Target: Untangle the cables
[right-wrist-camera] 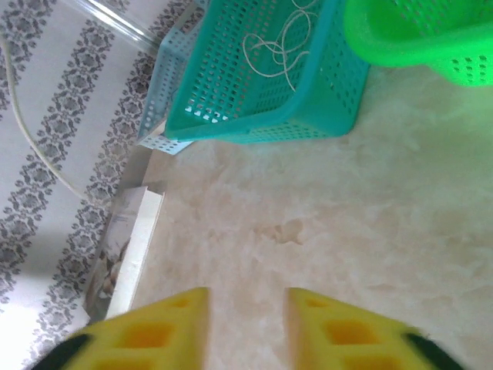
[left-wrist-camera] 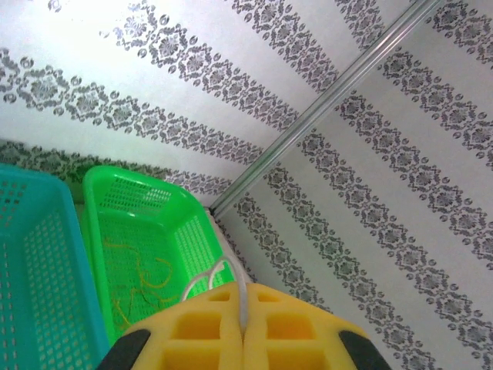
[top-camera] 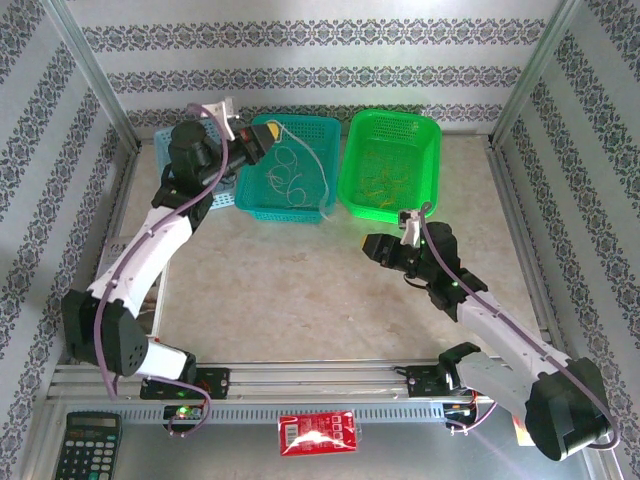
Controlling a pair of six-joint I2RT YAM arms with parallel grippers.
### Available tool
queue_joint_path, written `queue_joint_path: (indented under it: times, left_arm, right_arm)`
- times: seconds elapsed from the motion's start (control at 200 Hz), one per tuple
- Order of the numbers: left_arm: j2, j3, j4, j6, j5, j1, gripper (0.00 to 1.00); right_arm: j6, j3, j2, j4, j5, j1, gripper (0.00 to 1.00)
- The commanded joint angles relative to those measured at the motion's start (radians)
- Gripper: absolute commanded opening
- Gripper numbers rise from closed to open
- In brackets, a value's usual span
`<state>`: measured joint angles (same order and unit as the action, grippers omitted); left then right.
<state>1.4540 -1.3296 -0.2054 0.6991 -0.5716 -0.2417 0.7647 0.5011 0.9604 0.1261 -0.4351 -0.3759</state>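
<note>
Patterned wallpaper walls (top-camera: pixel 300 75) close in a pale, marbled tabletop (top-camera: pixel 300 290). Two perforated plastic baskets sit side by side at the top centre of the overhead view. The teal basket (top-camera: pixel 280 212) holds a loose nest of thin curly white wire strands (top-camera: pixel 290 170). The green basket (top-camera: pixel 352 165) to its right holds thin yellow-orange strands (top-camera: pixel 385 185).

The left end effector (top-camera: pixel 262 142) hangs over the teal basket's upper left corner, clenched on a single white strand (left-wrist-camera: pixel 240 287) that loops out from between its yellow pads. The right end effector (right-wrist-camera: pixel 246 324) is released and holds nothing, over bare tabletop below the green basket.

The wire is very fine against those broad pads, so I'd worry about it slipping free on any quick swing. I can't tell whether its far end is hooked into the nest. If it is, a lift could drag other strands over the rim, or snag one in the basket's holes. If the right arm comes in to help, the two arms could crowd each other above the baskets.
</note>
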Motion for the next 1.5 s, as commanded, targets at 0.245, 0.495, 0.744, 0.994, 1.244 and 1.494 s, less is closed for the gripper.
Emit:
queue_joint_path:
  times: [0.245, 0.495, 0.744, 0.994, 1.244, 1.494]
  left_arm:
    - [0.191, -0.271, 0.121, -0.163, 0.042, 0.019, 0.00]
    - [0.315, -0.418, 0.207, -0.265, 0.112, 0.037, 0.00]
    - [0.413, -0.512, 0.227, -0.276, 0.127, 0.038, 0.00]
    - [0.458, -0.471, 0.205, -0.277, 0.133, 0.038, 0.02]
    - [0.414, -0.343, 0.223, -0.338, 0.144, 0.039, 1.00]
    - [0.263, -0.285, 0.342, -0.419, 0.154, 0.039, 1.00]
  right_arm:
    - [-0.019, 0.032, -0.082, -0.068, 0.000, 0.034, 0.64]
    - [-0.032, 0.031, -0.166, -0.145, -0.039, 0.117, 0.65]
    - [-0.044, 0.024, -0.233, -0.218, -0.071, 0.181, 0.65]
    - [-0.055, 0.028, -0.244, -0.242, -0.082, 0.209, 0.66]
    - [-0.110, 0.069, -0.248, -0.304, -0.064, 0.216, 0.68]
    - [-0.177, 0.109, -0.263, -0.364, 0.006, 0.222, 0.95]
